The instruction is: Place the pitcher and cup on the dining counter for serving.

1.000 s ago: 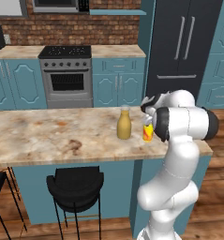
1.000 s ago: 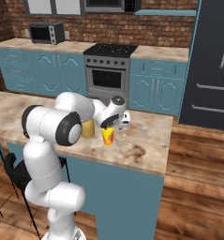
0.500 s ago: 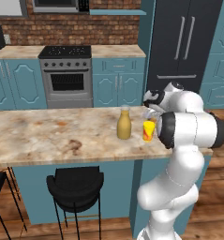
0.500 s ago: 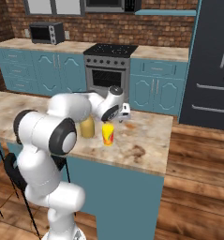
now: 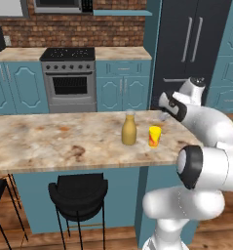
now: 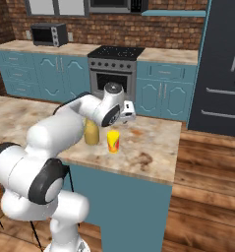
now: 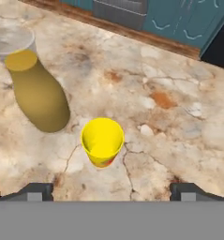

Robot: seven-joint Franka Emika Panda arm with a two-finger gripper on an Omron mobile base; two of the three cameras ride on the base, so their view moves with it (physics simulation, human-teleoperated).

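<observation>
The mustard pitcher [image 5: 129, 129] and the small yellow cup [image 5: 155, 136] stand upright side by side on the marbled dining counter [image 5: 49, 141], near its right end. My gripper [image 5: 164, 108] hovers above and just behind the cup, open and holding nothing. In the right base view the cup [image 6: 113, 141] is free, the pitcher [image 6: 92, 134] is partly hidden by my arm, and the gripper [image 6: 129, 116] hangs over the counter [image 6: 153, 147]. In the hand view the cup [image 7: 102, 140] sits below, between the spread fingertips [image 7: 36, 191], with the pitcher [image 7: 36, 93] to its left.
Black bar stools [image 5: 79, 190] stand under the counter's near overhang. The slab's right edge [image 5: 186, 146] is close to the cup. Behind the counter are a stove [image 5: 69, 73], teal cabinets [image 5: 120, 90] and a dark fridge [image 5: 191, 49].
The gripper let go of the cup, opened wider, then rose up and back. Cup and pitcher have stayed in place on the counter.
</observation>
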